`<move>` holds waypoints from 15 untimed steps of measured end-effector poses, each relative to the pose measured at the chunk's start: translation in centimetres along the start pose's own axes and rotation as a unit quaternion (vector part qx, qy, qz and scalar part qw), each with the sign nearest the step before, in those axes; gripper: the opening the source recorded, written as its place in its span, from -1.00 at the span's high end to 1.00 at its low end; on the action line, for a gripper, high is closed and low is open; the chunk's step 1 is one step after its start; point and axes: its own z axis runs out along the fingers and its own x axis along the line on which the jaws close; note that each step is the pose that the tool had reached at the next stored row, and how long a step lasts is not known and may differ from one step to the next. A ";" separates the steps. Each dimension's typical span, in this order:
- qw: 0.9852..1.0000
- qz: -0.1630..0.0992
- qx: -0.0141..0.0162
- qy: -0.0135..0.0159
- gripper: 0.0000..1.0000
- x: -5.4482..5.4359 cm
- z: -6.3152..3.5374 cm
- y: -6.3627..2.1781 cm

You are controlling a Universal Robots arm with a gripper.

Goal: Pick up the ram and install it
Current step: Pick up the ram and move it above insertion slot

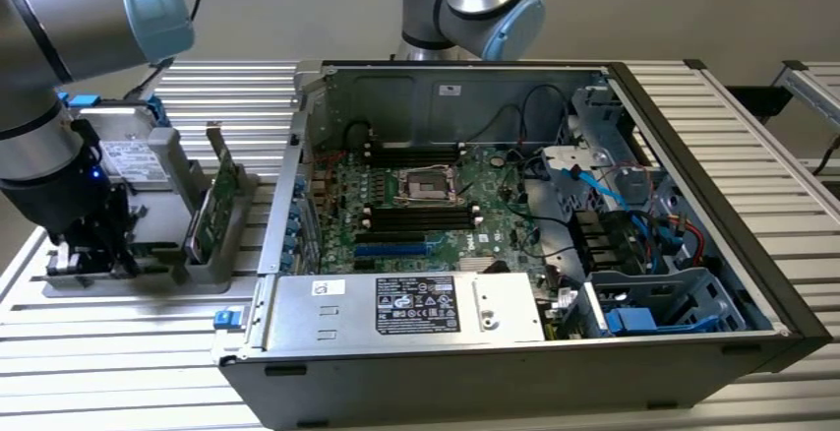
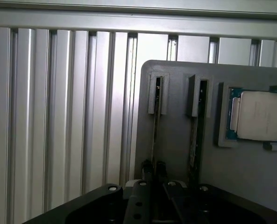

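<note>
My hand pinches the thin green ram stick across its flat faces; I judge it light, stiff, fragile.

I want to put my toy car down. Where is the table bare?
Bare table lies between the grey holder and the near edge, and at the exterior view's right of the computer case. Crowded: the holder, under the gripper.

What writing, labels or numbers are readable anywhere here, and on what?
None can be read.
Black label on the power supply: too blurred.
White sticker beside it: too small.
Pale sticker inside the case: too small.
Processor chip lid: any print unreadable.
</note>
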 end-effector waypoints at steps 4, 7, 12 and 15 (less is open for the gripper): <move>1.000 0.000 0.000 0.000 0.73 0.0 -0.43 0.01; 1.000 0.000 0.000 -0.001 0.73 0.0 -0.80 0.01; 1.000 0.000 0.000 -0.002 0.73 0.1 -1.49 0.02; 1.000 0.000 0.000 -0.003 0.73 0.1 -2.03 0.03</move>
